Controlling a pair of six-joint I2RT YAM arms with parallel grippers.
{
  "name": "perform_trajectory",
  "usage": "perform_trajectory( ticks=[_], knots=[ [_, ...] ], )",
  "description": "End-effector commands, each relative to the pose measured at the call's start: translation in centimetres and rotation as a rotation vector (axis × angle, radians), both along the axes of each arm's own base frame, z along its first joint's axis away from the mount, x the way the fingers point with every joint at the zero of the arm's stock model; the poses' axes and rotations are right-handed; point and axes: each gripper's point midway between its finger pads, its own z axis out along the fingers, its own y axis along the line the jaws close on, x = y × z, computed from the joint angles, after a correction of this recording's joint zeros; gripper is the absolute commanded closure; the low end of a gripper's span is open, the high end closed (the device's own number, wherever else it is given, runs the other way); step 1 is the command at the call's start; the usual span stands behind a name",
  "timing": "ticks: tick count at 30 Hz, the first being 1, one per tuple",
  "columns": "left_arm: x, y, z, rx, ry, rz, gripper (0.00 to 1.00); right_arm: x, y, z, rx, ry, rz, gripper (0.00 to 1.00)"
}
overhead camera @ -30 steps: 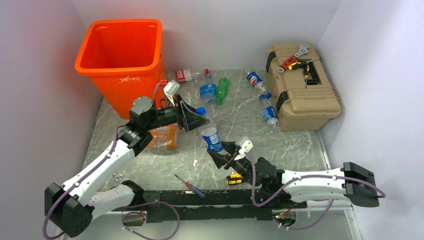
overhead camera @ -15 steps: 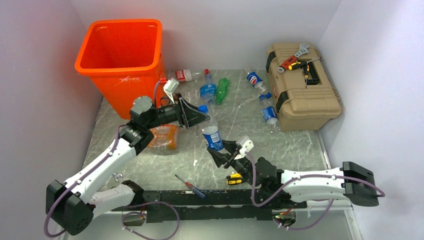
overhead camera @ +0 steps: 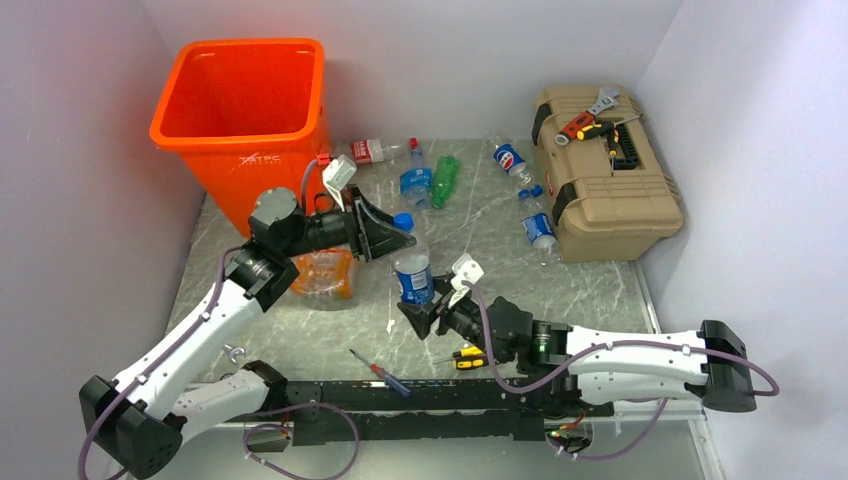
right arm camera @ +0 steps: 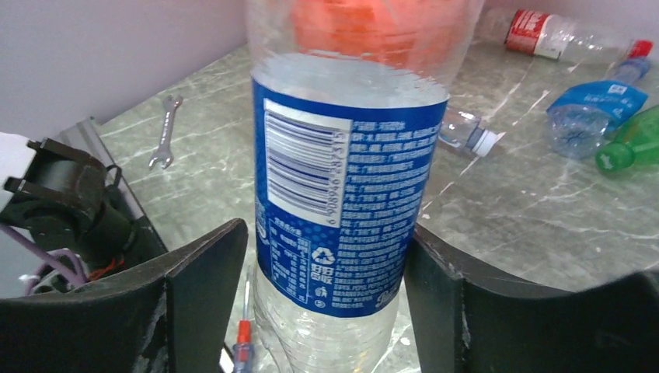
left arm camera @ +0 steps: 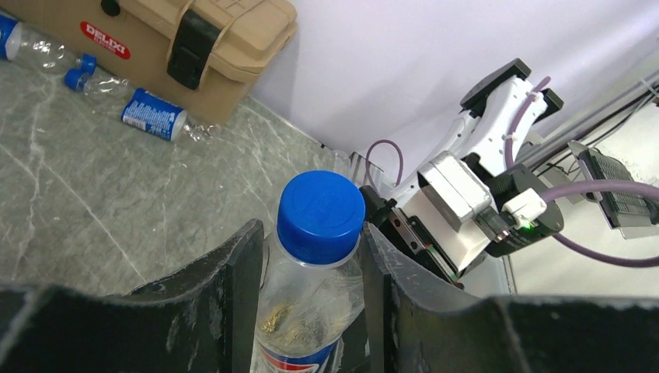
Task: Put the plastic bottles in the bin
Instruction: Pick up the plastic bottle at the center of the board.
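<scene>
As if clamped, bottle (overhead camera: 413,278) between pincers (overhead camera: 404,234) (overhead camera: 420,308)

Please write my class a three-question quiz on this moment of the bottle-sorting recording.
1. True or false: the left end effector and the right end effector both flank one clear plastic bottle with a blue cap and blue label.
2. Which part of it sits between the left end effector's fingers? A) the cap end B) the label C) the base
3. Which container stands at the far left corner of the grey marbled table?
Key: 1 true; 2 A; 3 the tall bright-orange plastic bin.
</scene>
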Motion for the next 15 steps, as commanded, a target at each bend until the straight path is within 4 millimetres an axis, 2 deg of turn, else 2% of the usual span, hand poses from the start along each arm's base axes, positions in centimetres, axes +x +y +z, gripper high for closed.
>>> perform_trajectory(
  ticks=[1,2,5,6,8,11,13,15],
  knots=[
    [-1.5,0.4,2.6,-0.032,-0.090,-0.043,1.00,-0.4,0.7,0.6,-0.032,0.045,0.033,0.35],
    [-1.6,0.3,2.7,-0.043,-0.079,-0.050,0.95,-0.4,0.7,0.7,-0.030,0.042,0.033,0.42],
    [-1.7,0.0,3.3,-0.085,-0.041,-0.057,0.41,-0.2,0.6,1.0,-0.007,0.023,0.021,0.56],
    [-1.5,0.0,3.6,-0.095,-0.030,-0.046,0.34,-0.1,0.4,1.1,0.002,0.013,0.016,0.59],
    [-1.2,0.2,4.3,-0.117,-0.017,-0.021,0.30,0.1,0.1,1.1,0.011,-0.006,0.004,0.63],
    [-0.6,0.2,5.4,-0.142,0.000,0.015,0.30,0.2,-0.1,1.4,0.030,-0.036,-0.001,0.68],
    [-0.3,0.0,5.5,-0.141,0.013,0.013,0.34,0.3,-0.3,1.5,0.039,-0.047,-0.004,0.70],
    [0.1,-0.3,5.2,-0.127,0.036,0.008,0.43,0.4,-0.3,1.6,0.043,-0.053,-0.009,0.71]
  ],
)
